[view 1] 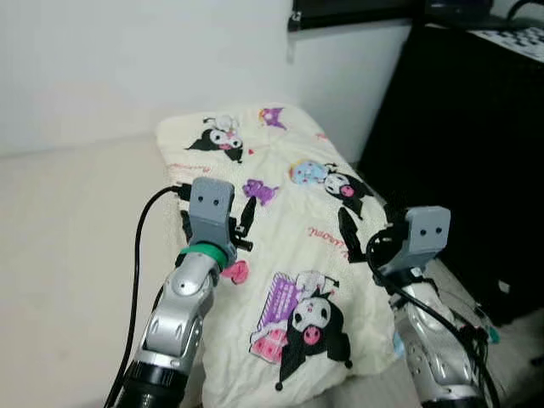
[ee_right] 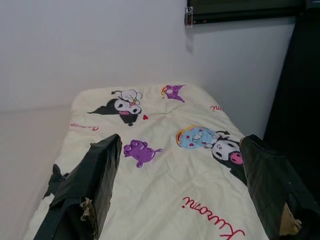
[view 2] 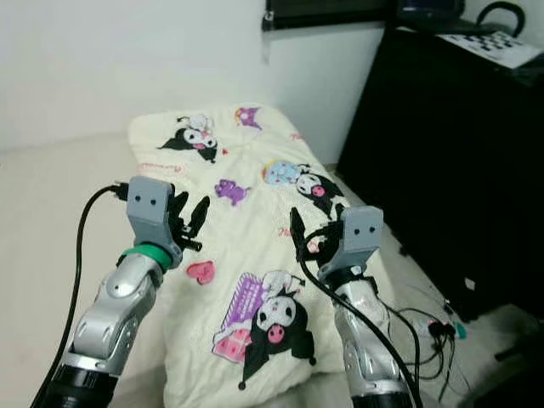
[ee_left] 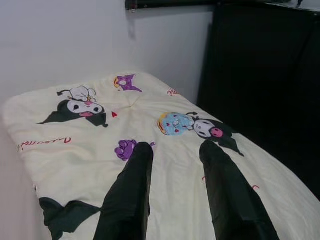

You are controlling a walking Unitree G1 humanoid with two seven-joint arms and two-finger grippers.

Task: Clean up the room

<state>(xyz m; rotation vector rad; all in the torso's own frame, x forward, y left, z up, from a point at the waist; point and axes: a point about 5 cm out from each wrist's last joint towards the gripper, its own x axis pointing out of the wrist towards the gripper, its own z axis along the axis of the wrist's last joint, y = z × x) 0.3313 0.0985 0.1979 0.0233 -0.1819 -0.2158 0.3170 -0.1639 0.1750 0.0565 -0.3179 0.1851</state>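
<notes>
Quilt [view 1: 280,255] near end: we see it run under both arms; its lowest edge is cut off by the frame.
Red script on quilt [ee_right: 212,220]: we can read it as "Kuromi".
Right gripper [ee_right: 180,190] fingers: their bases are cut off by the wrist frame.
Black cabinet [view 2: 450,170]: we lose its top and right side at the frame edge.
Dark bar on wall [view 1: 353,13]: cropped at the top; we cannot identify it.
Cable tangle on floor [view 2: 429,331]: too small to resolve.

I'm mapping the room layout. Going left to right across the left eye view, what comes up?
Cream bed surface → left pincer → cartoon-print quilt → right pincer → black cabinet.
</notes>
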